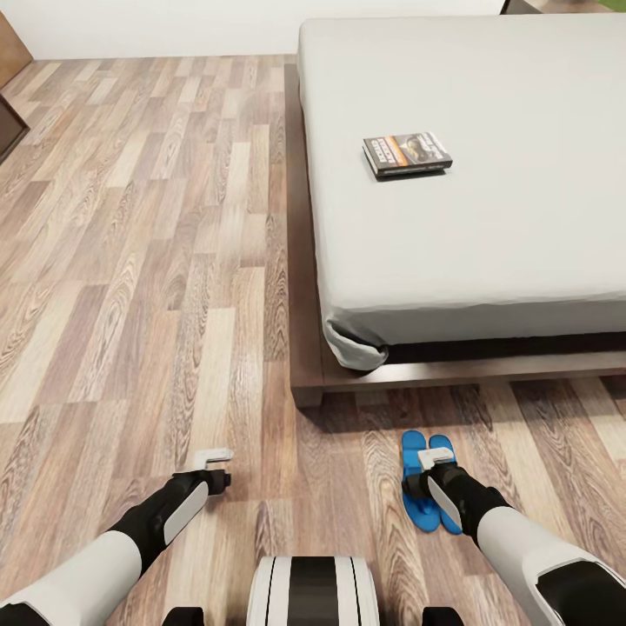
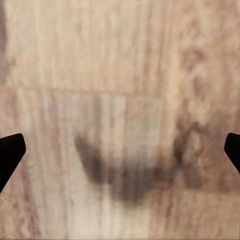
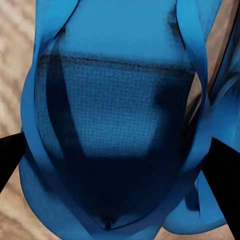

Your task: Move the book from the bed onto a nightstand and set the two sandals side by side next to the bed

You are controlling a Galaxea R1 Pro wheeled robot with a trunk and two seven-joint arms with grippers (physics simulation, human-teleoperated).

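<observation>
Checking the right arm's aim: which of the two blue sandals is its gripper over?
The right gripper is over the sandal on the robot's left side of the pair; the other sandal lies beside it toward the right, uncovered.

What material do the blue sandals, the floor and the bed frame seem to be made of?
The sandals look like matte foam or rubber: the right wrist view shows a finely textured footbed and smooth straps. The floor looks like light wood planks or laminate, with printed-looking grain and seams. The bed frame seems to be dark brown wood with a smooth finish.
</observation>
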